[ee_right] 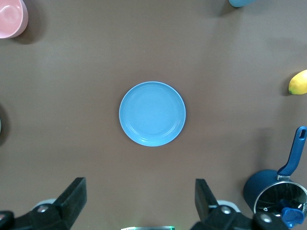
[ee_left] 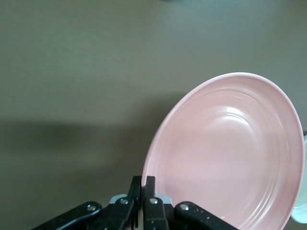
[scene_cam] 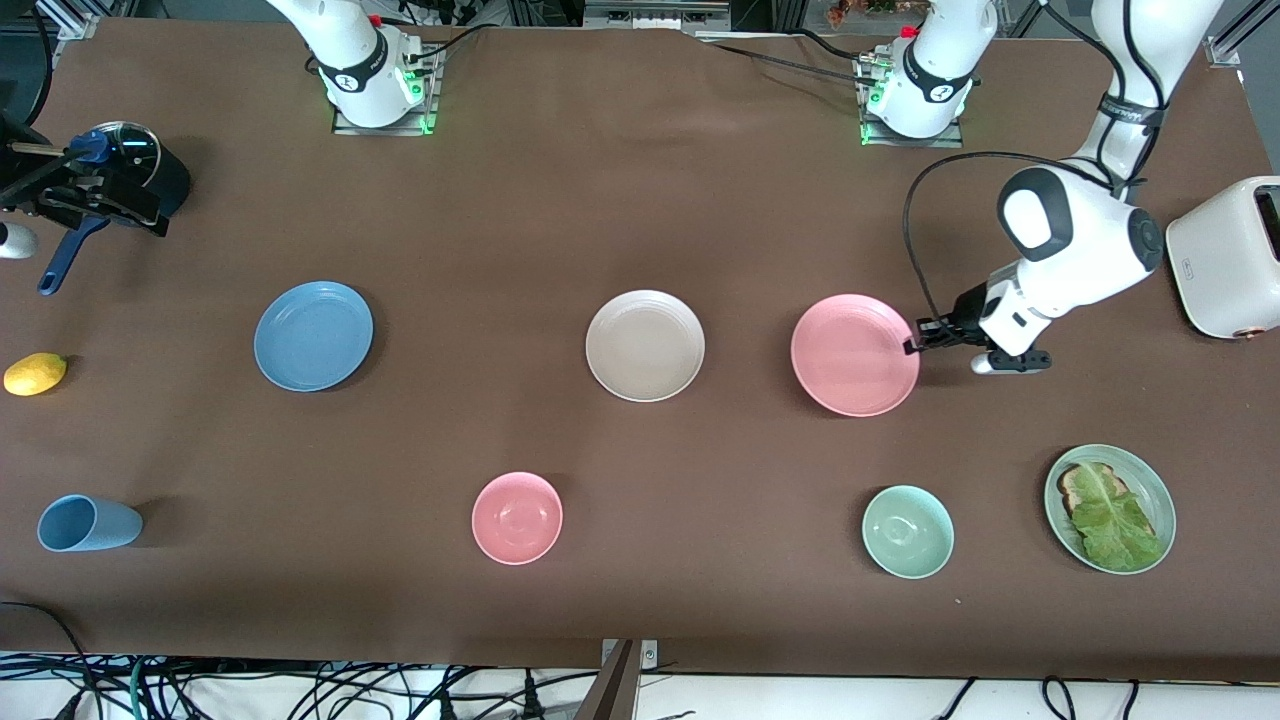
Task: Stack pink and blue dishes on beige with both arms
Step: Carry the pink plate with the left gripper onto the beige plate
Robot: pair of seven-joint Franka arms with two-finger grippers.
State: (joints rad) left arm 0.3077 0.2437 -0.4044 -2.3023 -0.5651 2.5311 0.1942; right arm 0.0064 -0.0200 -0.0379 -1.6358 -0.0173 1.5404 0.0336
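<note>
The pink plate is held up off the table toward the left arm's end, beside the beige plate at the middle. My left gripper is shut on the pink plate's rim, on the edge away from the beige plate. The left wrist view shows its fingers pinching that rim of the pink plate. The blue plate lies flat toward the right arm's end. My right gripper hangs open high over the table, and the blue plate shows well below it.
Nearer the front camera stand a pink bowl, a pale green bowl, a green plate with toast and lettuce, and a blue cup. A lemon, a dark pot and a white toaster sit at the table's ends.
</note>
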